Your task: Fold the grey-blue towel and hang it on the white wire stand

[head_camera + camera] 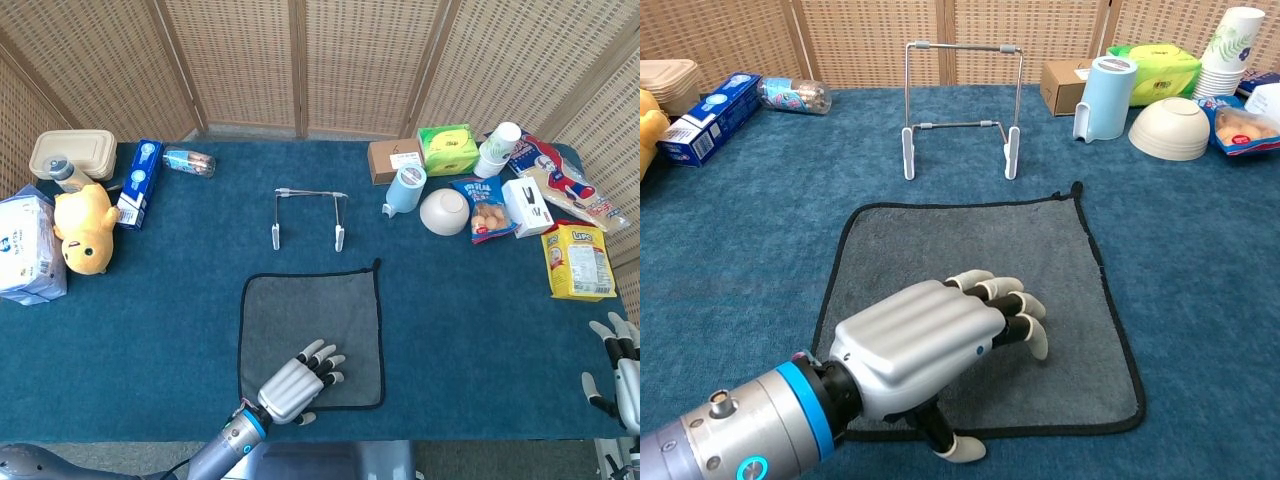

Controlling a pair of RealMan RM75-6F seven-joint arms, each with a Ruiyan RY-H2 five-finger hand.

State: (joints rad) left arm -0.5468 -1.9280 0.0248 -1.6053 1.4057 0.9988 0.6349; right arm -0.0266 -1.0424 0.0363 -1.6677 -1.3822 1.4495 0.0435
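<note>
The grey-blue towel lies flat and unfolded on the blue table, black-edged, with a small loop at its far right corner. My left hand hovers over or rests on the towel's near part, fingers spread forward, thumb at the near edge; it holds nothing. The white wire stand stands upright beyond the towel, bare. My right hand shows at the far right edge of the head view, fingers apart, empty.
Left side: a yellow plush, a tissue pack, a blue box, a lidded container. Right side: a blue canister, a white bowl, snack bags, cups, a cardboard box.
</note>
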